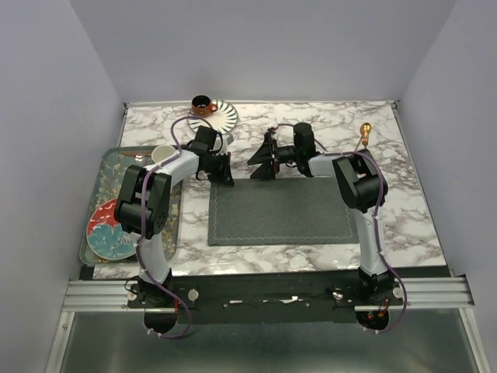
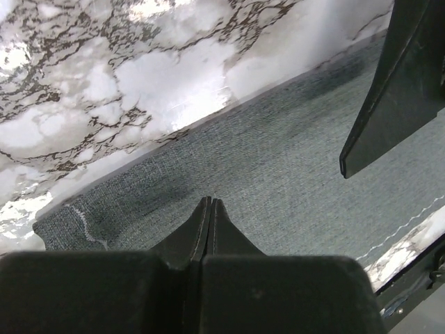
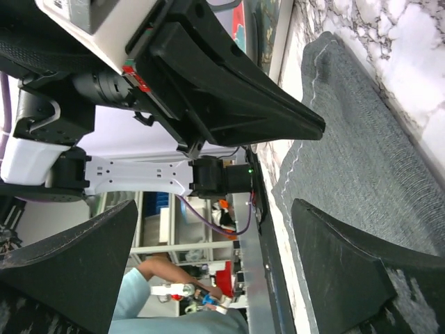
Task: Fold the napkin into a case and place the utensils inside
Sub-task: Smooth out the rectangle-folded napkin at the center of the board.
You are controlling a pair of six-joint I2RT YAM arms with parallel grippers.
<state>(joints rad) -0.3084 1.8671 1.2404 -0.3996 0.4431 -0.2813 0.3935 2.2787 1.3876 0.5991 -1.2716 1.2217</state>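
Folding is the step in hand, by the look of it. The napkin (image 1: pixel 279 211) lies flat on the marble desk (image 1: pixel 404 210) as a wide rectangle between the two arms. It is not yet the narrow case, and nothing is tucked into it.

The left end effector (image 1: pixel 221 167) sits at the cloth's far-left corner with its fingers pressed together. The left wrist view shows no fabric caught between them. The right end effector (image 1: pixel 260 162) hovers over the far edge nearer the middle, with its fingers spread wide and nothing in them.

The next move probably calls for pinching that far hem at two places and carrying it towards the near edge, keeping the fold straight.

One gold utensil (image 1: pixel 363 134) lies at the far right of the desk, well apart from the napkin. A coppery glint in the tray (image 1: pixel 92 202) may be the second, but it is too small to tell.

The tray also holds a white cup (image 1: pixel 163 153) and a red-and-blue plate (image 1: pixel 109 229). An orange cup (image 1: pixel 203 103) stands on a striped saucer (image 1: pixel 224 116) at the far edge. The two end effectors are close together, so each could crowd the other.
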